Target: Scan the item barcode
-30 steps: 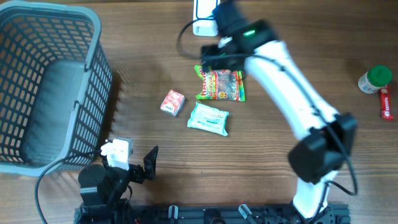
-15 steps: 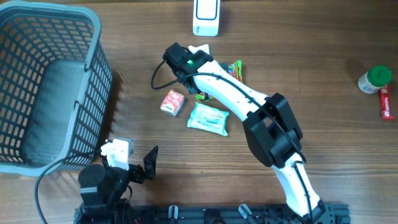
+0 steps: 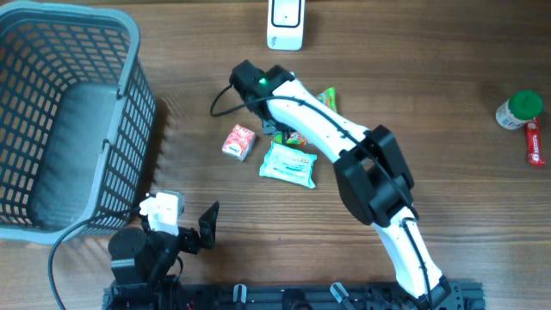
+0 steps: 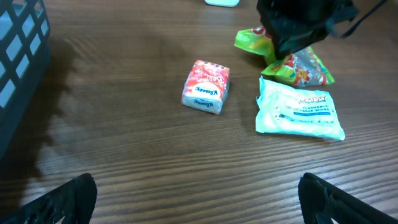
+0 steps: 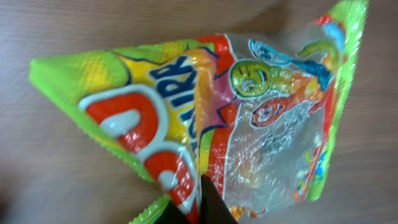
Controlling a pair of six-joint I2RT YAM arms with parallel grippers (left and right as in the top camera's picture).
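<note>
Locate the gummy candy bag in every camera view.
Overhead: candy bag, centre, mostly hidden under the right arm.
Left wrist: upper right, above the wipes pack.
Right wrist: fills the picture.
Shared landmark: the wipes pack, beside it in overhead and left wrist; right wrist shows only the bag and wood.

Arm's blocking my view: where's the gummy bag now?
Overhead, mid-table: the gummy bag is pinched in the right gripper, just beyond the wipes pack and right of the small red box.

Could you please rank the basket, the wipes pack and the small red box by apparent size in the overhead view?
1. basket, by far the largest
2. wipes pack
3. small red box, the smallest
</note>
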